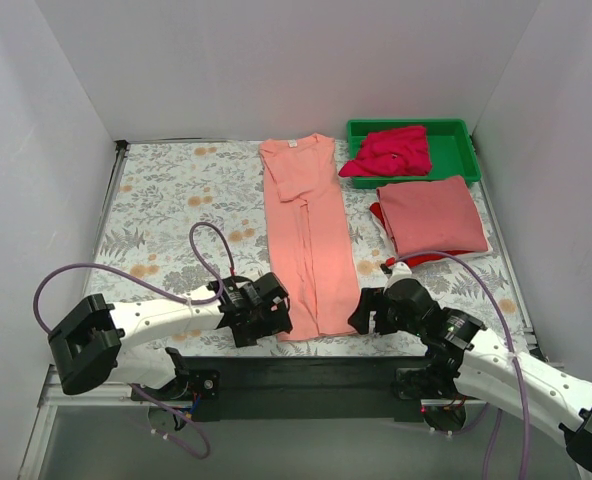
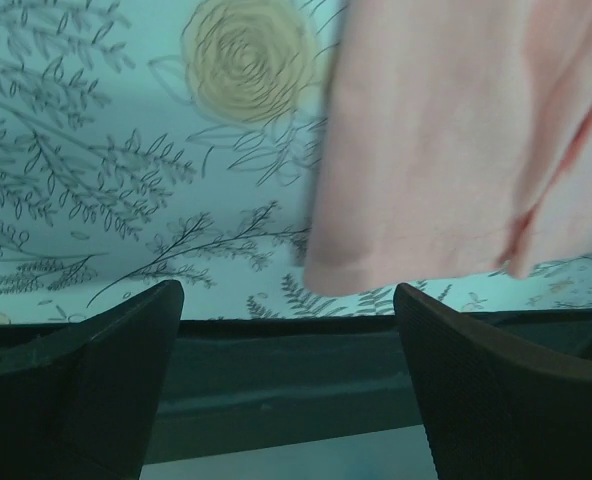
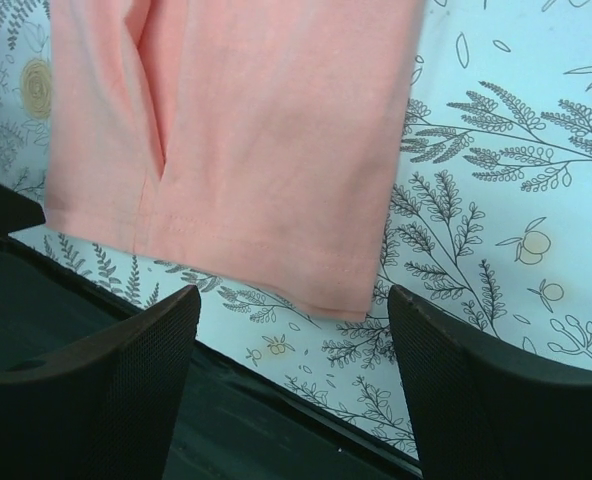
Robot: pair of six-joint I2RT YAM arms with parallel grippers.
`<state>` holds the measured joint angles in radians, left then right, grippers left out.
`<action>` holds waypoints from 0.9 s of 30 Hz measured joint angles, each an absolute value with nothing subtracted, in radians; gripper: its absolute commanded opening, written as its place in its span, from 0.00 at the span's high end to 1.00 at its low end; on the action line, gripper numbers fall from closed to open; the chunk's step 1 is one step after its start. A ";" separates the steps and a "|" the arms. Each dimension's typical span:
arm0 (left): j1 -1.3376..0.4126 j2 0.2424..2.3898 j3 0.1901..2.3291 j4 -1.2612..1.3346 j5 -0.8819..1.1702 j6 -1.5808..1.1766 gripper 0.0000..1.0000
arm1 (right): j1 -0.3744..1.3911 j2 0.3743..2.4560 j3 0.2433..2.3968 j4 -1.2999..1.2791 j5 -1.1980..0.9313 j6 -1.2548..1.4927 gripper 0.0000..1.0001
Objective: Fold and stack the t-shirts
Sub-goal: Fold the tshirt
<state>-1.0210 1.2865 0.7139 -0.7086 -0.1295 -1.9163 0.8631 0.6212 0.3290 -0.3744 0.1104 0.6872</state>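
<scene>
Lying between grippers (image 1: 281,305) (image 1: 362,312): salmon-pink t-shirt (image 1: 306,230)

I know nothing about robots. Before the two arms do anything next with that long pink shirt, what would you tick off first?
1. Left gripper open, holding nothing: ok.
2. Right gripper open, holding nothing: ok.
3. Salmon-pink t-shirt lies flat in a long strip: ok.
4. Its near hem sits just ahead of both grippers: ok.
5. Folded dusty rose t-shirt rests on the red t-shirt, ready as a stack: ok.
6. Grippers' height above the floral tablecloth: cannot tell.
</scene>
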 measured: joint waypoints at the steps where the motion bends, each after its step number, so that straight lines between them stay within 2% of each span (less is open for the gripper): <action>1: -1.032 1.287 0.700 -0.715 -0.121 -1.931 0.20 | 0.862 0.628 0.329 -0.375 0.116 0.693 0.21; 2: -1.037 1.288 0.693 -0.721 -0.118 -1.943 0.26 | 0.862 0.642 0.329 -0.374 0.122 0.698 0.23; 5: -1.039 1.288 0.685 -0.721 -0.118 -1.963 0.33 | 0.860 0.688 0.329 -0.375 0.135 0.704 0.31; 8: -1.038 1.289 0.668 -0.709 -0.125 -1.975 0.36 | 0.859 0.737 0.329 -0.377 0.139 0.702 0.42; 15: -1.038 1.353 0.686 -0.677 -0.110 -1.983 0.44 | 0.859 0.763 0.328 -0.380 0.138 0.707 0.48; 18: -1.038 1.372 0.694 -0.661 -0.096 -1.987 0.55 | 0.859 0.761 0.311 -0.369 0.130 0.707 0.49; 19: -1.038 1.378 0.696 -0.654 -0.090 -1.988 0.63 | 0.859 0.761 0.303 -0.368 0.128 0.707 0.49; 21: -1.038 1.391 0.698 -0.642 -0.081 -1.991 0.67 | 0.857 0.762 0.295 -0.355 0.124 0.706 0.51; 22: -1.038 1.395 0.699 -0.635 -0.076 -1.991 0.68 | 0.857 0.766 0.292 -0.345 0.121 0.705 0.54; 23: -1.038 1.399 0.699 -0.627 -0.070 -1.991 0.73 | 0.857 0.775 0.287 -0.330 0.117 0.705 0.59; 25: -1.038 1.407 0.700 -0.614 -0.062 -1.995 0.79 | 0.857 0.794 0.282 -0.300 0.109 0.705 0.75; 27: -1.038 1.417 0.702 -0.602 -0.052 -1.997 0.92 | 0.857 0.816 0.280 -0.276 0.094 0.709 0.81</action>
